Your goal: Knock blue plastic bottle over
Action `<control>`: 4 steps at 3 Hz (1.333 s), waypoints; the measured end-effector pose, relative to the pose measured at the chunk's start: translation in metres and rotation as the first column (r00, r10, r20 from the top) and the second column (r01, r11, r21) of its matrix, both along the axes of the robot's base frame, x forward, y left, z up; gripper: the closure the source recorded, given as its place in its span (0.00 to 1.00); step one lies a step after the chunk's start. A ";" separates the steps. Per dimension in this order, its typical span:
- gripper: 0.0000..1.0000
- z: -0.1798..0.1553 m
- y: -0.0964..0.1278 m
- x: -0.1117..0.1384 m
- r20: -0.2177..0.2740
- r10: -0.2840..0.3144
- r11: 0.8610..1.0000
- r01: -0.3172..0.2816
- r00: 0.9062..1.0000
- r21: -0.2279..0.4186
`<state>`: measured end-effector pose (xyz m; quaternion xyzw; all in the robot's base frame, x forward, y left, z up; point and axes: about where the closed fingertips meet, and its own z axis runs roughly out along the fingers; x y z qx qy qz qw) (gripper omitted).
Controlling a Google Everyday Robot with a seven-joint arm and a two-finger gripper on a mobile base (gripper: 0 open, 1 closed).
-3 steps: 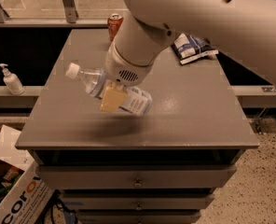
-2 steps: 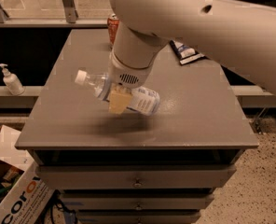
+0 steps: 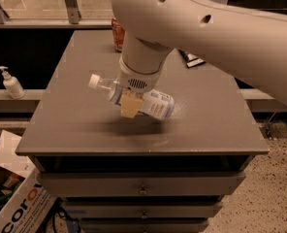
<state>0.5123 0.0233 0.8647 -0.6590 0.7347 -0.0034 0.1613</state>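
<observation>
The blue plastic bottle (image 3: pixel 155 104) is clear bluish with a white cap (image 3: pixel 93 80) and a white-and-blue label. It lies tilted almost flat, cap to the left and slightly up, just above the grey table (image 3: pixel 71 125), with its shadow beneath it. My gripper (image 3: pixel 131 102) reaches down from the big white arm and is opening around the bottle's middle. One tan finger pad (image 3: pixel 130 107) shows in front of the bottle; the other finger is hidden behind it.
A red soda can (image 3: pixel 117 34) stands at the table's back, partly behind the arm. A dark packet (image 3: pixel 192 59) lies at the back right. A small white pump bottle (image 3: pixel 11 84) stands on a ledge left. A cardboard box (image 3: pixel 17 203) sits on the floor lower left.
The gripper and the tilted bottle have shifted to the right and slightly down over the table. The bottle keeps the same tilt in the fingers.
</observation>
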 end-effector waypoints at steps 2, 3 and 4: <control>0.35 -0.007 0.005 -0.001 -0.013 -0.018 0.999 0.019 1.000 0.037; 0.13 -0.011 0.010 -0.003 -0.017 -0.011 0.999 0.011 1.000 0.043; 0.00 -0.015 0.016 -0.006 -0.024 0.001 0.999 0.000 1.000 0.052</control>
